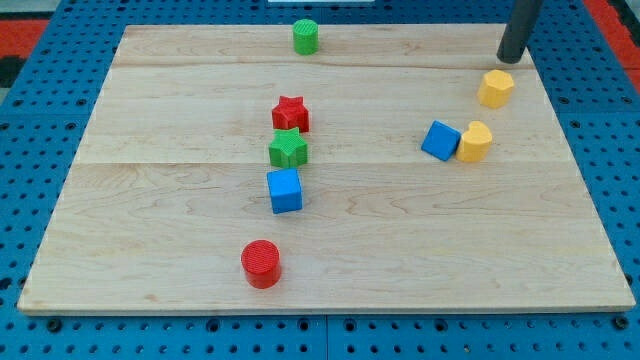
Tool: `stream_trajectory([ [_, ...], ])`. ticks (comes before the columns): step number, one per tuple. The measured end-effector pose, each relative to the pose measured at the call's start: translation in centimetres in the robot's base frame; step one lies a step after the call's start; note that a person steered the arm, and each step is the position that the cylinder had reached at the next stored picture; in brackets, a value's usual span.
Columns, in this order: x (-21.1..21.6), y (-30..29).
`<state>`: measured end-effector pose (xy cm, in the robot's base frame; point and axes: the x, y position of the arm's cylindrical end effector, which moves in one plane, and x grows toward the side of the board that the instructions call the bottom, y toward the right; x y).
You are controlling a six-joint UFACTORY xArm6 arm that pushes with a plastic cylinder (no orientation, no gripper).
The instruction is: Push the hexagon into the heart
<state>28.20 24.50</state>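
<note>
My tip (pixel 511 58) just above yellow hexagon (pixel 495 88); rod's upper part cut off.

I am looking at a wooden tabletop (pixel 180 250) carrying eight blocks. A green cylinder (pixel 306 36) is sitting near the view's top. A red star (pixel 290 113), green star (pixel 288 149) and blue cube (pixel 285 190) are lining up mid-board, a red cylinder (pixel 261 264) below them. At the view's right, a yellow hexagon (pixel 495 88) is lying above a blue cube (pixel 440 140) touching a yellow heart (pixel 475 141).

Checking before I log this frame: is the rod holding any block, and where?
Nothing is held. My tip stands free just above the yellow hexagon, towards the view's top, apart from it.
</note>
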Motion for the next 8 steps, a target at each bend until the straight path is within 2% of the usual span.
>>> stream_trajectory([
  [1,6.2,-4.1],
  [2,9.8,-6.5],
  [3,5.9,-1.1],
  [4,15.3,4.7],
  [5,25.4,-2.9],
  [6,26.8,-16.4],
  [7,24.5,-23.6],
  [8,24.3,-31.1],
])
